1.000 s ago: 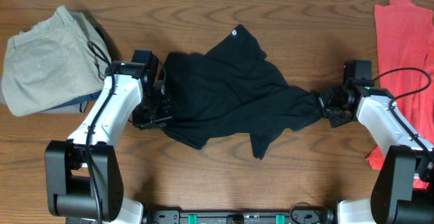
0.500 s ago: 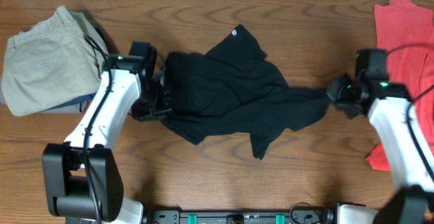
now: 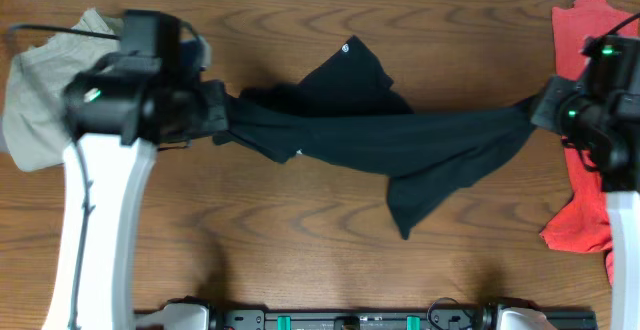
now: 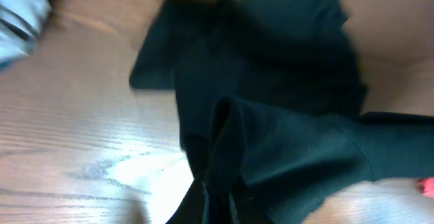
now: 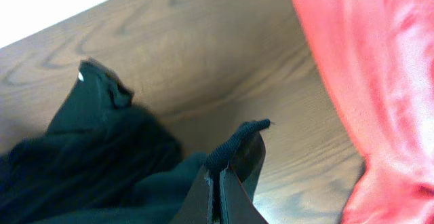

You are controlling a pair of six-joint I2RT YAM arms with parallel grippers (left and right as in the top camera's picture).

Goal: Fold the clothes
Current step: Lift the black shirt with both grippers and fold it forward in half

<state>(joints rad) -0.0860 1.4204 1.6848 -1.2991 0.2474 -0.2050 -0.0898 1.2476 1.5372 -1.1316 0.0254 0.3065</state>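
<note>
The black shirt (image 3: 400, 140) is stretched across the table between both grippers, lifted at its ends, with a small white logo near its top edge. My left gripper (image 3: 218, 118) is shut on the shirt's left end; in the left wrist view the fabric (image 4: 271, 115) runs out from the shut jaws (image 4: 218, 207). My right gripper (image 3: 540, 110) is shut on the shirt's right end; in the right wrist view a black hem (image 5: 102, 163) is pinched in the jaws (image 5: 217, 190). The khaki trousers (image 3: 40, 90) lie far left. The coral-red garment (image 3: 590, 40) lies far right.
The red garment (image 5: 380, 81) lies close to the right of my right gripper. The left arm's body overlaps the khaki trousers. A dark rail runs along the table's front edge (image 3: 350, 320).
Both grippers have risen and moved apart, left one leftward and right one rightward. The crumpled black shirt has been pulled out into a long taut band.
</note>
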